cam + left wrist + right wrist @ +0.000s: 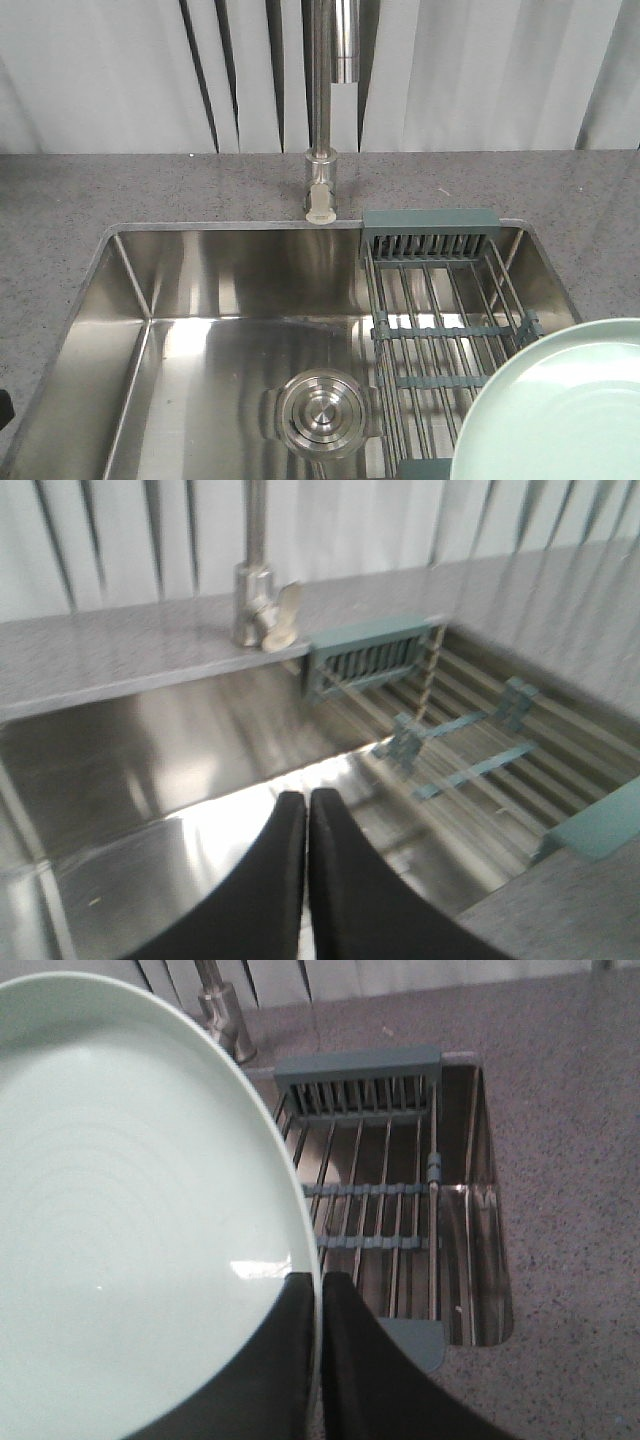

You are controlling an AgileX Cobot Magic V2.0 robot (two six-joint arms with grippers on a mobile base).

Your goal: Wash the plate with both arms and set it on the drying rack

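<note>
The pale mint-green plate [560, 410] shows at the lower right of the front view, over the near end of the drying rack [440, 330]. In the right wrist view my right gripper [319, 1285] is shut on the rim of the plate [130, 1210], which fills the left of that view above the rack [380, 1200]. My left gripper [307, 802] is shut and empty, hovering over the sink basin [120, 770]; the rack [460, 740] lies to its right. Only a small black part of my left arm shows in the front view, at the lower left edge.
A steel tap [322, 110] stands on the grey speckled counter [120, 190] behind the steel sink [200, 290]. A round steel drain [322, 412] sits in the basin floor. Pale curtains hang behind.
</note>
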